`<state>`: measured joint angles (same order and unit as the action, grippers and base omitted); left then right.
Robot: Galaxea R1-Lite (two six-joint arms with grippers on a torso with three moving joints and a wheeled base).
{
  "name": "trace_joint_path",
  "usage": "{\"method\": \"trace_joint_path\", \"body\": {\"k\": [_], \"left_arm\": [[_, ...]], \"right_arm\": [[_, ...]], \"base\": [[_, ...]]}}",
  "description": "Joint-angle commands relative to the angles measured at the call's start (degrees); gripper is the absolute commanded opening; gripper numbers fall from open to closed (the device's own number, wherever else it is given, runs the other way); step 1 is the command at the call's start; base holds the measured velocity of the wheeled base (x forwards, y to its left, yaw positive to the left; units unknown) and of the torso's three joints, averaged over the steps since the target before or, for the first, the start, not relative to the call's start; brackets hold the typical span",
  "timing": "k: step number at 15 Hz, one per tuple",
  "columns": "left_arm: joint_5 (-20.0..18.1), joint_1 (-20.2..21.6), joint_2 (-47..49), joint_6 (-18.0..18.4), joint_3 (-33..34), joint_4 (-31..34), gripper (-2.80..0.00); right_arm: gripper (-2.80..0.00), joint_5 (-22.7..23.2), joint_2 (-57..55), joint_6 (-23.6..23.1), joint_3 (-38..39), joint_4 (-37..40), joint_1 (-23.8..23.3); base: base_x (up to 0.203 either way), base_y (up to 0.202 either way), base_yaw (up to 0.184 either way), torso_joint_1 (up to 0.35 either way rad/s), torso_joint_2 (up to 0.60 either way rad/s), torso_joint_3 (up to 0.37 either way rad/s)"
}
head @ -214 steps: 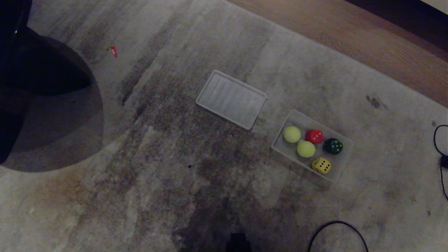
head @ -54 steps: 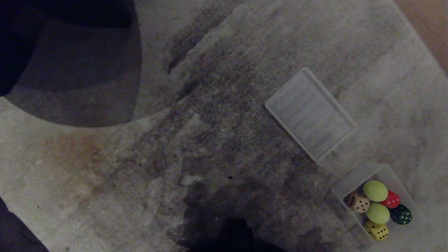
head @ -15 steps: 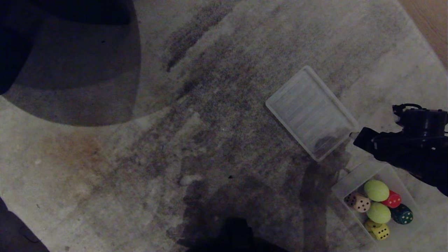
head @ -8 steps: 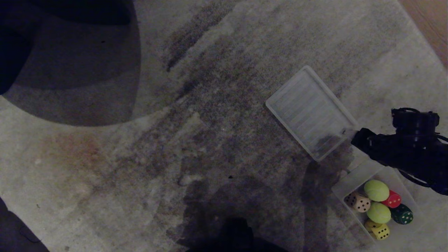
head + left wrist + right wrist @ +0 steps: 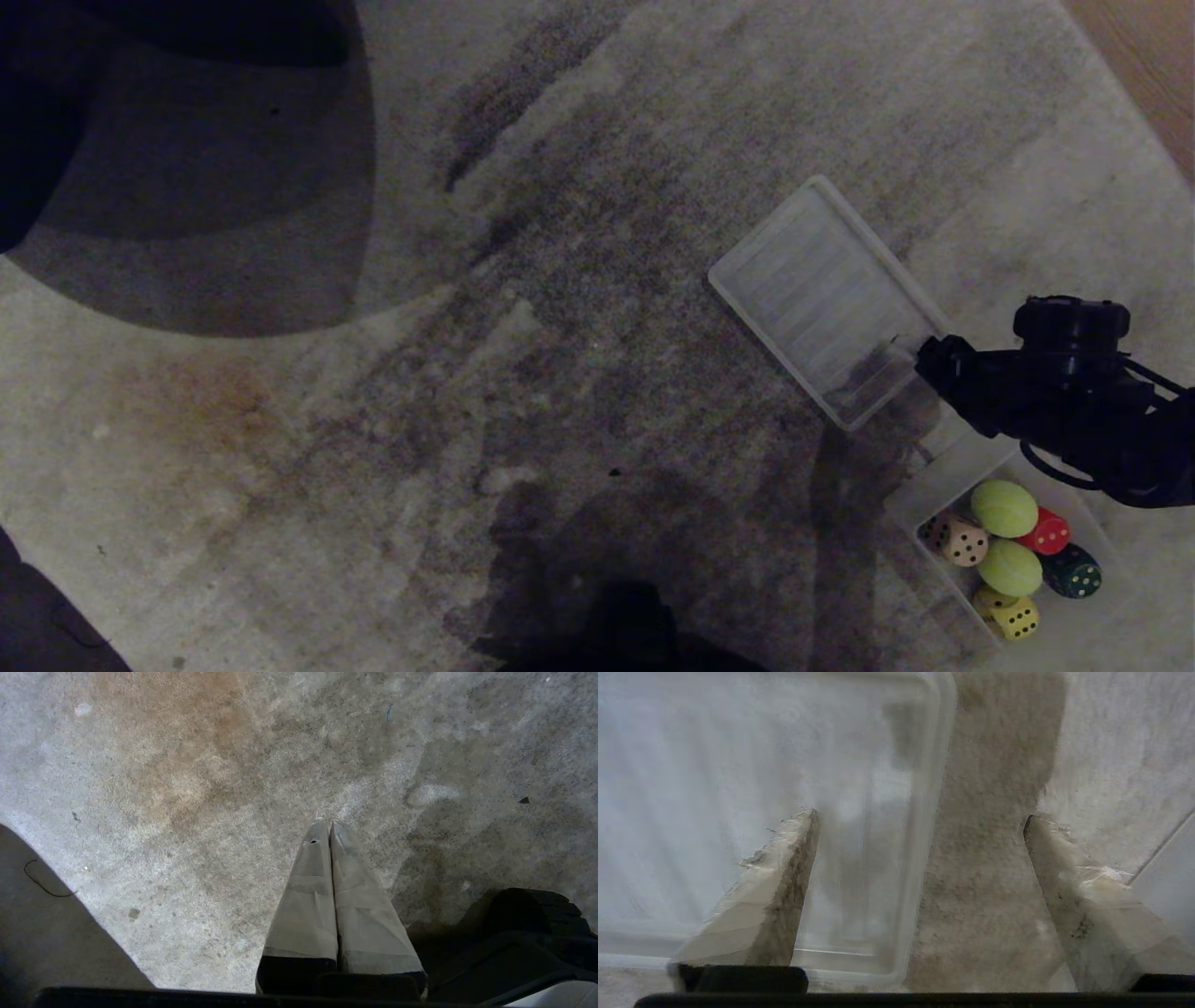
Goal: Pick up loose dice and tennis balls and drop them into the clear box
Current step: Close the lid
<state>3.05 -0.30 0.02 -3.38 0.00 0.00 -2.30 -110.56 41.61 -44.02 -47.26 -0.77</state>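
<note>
Right gripper [image 5: 920, 821] spread wide, straddling the lid [image 5: 826, 299] edge on carpet [image 5: 467, 373]; it was narrower a second ago. Dice [image 5: 957, 539] and tennis balls [image 5: 1004, 507] sit in clear box [image 5: 934, 485]. Left gripper [image 5: 329, 828] closed.

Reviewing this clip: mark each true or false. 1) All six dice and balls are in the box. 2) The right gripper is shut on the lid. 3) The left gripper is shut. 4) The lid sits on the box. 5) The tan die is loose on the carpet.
1) True: the box holds two tennis balls, plus the tan die, red die, green die and yellow die.
2) False: the right gripper is open, one finger over the lid, its edge between the fingers, nothing held.
3) True: the left gripper is shut above bare carpet.
4) False: the lid lies flat on the carpet beside the box.
5) False: it is in the box.
</note>
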Motion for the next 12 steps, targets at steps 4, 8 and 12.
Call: {"method": "trace_joint_path", "body": {"k": [4,8,12], "left_arm": [[0.03,-0.05,0.06,-0.05,0.09,0.0,-2.8],[0.04,0.03,0.06,-0.05,0.09,0.0,-2.8],[0.03,0.04,0.06,-0.05,0.09,0.0,-2.8]], "right_arm": [[-2.8,0.28,-2.4,-0.14,-0.33,-1.93,-0.07],[-2.8,0.11,-2.65,-0.83,-0.28,-3.51,-0.11],[-2.8,0.08,0.22,-0.94,0.44,-4.68,-0.14]], "base": [[0.0,0.0,0.0,0.0,0.0,0.0],[0.0,0.0,0.0,0.0,0.0,0.0],[0.0,0.0,0.0,0.0,0.0,0.0]]}}
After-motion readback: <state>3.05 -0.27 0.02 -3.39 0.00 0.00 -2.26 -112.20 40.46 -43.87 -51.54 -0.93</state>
